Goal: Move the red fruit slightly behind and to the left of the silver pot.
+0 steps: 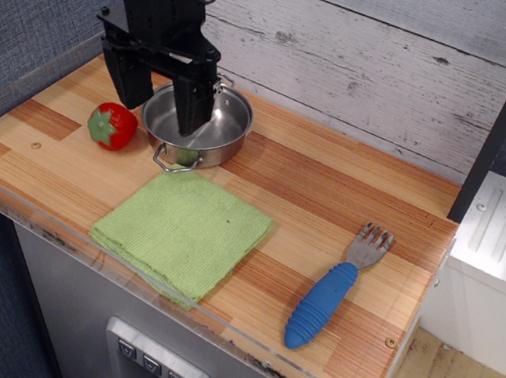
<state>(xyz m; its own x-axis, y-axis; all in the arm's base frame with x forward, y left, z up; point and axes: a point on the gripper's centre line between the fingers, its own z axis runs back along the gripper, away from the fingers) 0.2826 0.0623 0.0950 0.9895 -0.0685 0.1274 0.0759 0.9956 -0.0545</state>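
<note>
The red fruit point(113, 126) lies free on the tabletop point(326, 199) near its left edge, just beside the silver pot point(196, 124). The gripper point(164, 103) hangs above, jaws spread and empty; regrasp squarely and nudge it toward the back edge.

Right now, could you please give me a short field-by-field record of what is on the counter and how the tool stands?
red fruit: lying on the wood counter, left of the pot, not held
silver pot: upright near the back wall, small green patch on the outside of its front wall
tool: open, holding nothing, fingers spread above the pot's left side
green cloth: flat, in front of the pot
fork: blue handle, front right
</note>
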